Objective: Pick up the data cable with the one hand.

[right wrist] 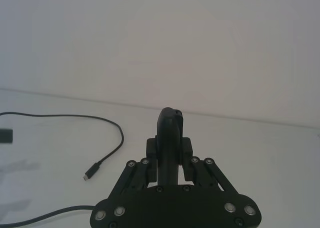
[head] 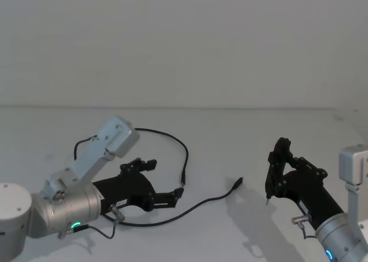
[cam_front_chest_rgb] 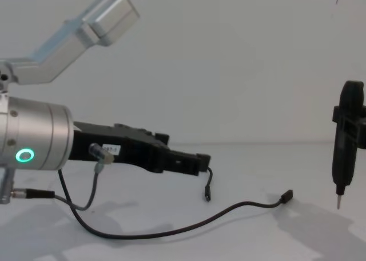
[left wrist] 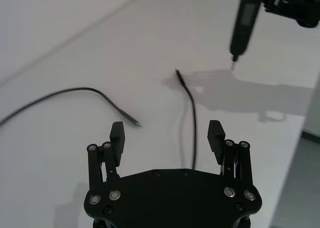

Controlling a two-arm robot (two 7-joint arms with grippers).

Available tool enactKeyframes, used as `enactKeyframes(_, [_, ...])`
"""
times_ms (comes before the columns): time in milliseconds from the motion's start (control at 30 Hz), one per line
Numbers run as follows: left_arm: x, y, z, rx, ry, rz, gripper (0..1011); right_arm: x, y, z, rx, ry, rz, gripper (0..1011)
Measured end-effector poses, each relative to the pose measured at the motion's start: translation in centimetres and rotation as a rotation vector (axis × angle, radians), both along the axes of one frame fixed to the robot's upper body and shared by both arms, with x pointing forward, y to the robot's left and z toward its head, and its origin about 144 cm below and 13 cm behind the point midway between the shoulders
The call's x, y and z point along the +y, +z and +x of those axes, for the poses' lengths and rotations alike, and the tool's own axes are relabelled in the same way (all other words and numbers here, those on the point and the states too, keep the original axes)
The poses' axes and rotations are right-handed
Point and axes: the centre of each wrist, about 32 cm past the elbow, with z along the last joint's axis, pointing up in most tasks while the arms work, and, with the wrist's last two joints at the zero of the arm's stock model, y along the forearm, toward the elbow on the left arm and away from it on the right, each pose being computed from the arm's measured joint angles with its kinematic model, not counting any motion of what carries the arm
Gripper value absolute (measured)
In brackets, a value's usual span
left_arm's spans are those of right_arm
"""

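The data cable (head: pixel 185 153) is a thin black cord lying in a loop on the white table, with one plug (head: pixel 183 185) near my left fingertips and the other plug (head: pixel 237 183) farther right. My left gripper (head: pixel 168 177) hovers low over it, open and holding nothing. In the left wrist view the cable (left wrist: pixel 193 113) runs up between the spread fingers of the left gripper (left wrist: pixel 166 132), closer to one finger (left wrist: pixel 216 133). From the chest, the left gripper (cam_front_chest_rgb: pixel 184 151) sits just above the cable (cam_front_chest_rgb: pixel 229 209).
My right gripper (head: pixel 280 165) stands off to the right, shut on a slim upright black tool (head: pixel 275 170) whose pale tip points down at the table. The tool (cam_front_chest_rgb: pixel 345 141) hangs at the right edge of the chest view. A white wall backs the table.
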Motion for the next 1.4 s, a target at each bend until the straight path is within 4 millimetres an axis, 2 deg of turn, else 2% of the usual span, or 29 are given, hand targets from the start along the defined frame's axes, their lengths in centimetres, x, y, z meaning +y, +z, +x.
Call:
enactKeyframes(567, [-2.9, 0.6, 2.1, 0.181, -0.064, 0.038, 1001, 0.0, 0.0, 0.0, 0.000, 0.000, 0.000, 279])
enactKeyframes(1400, [-6.8, -0.6, 3.6, 0.230, -0.029, 0.120, 1001, 0.0, 0.0, 0.0, 0.000, 0.000, 0.000, 279])
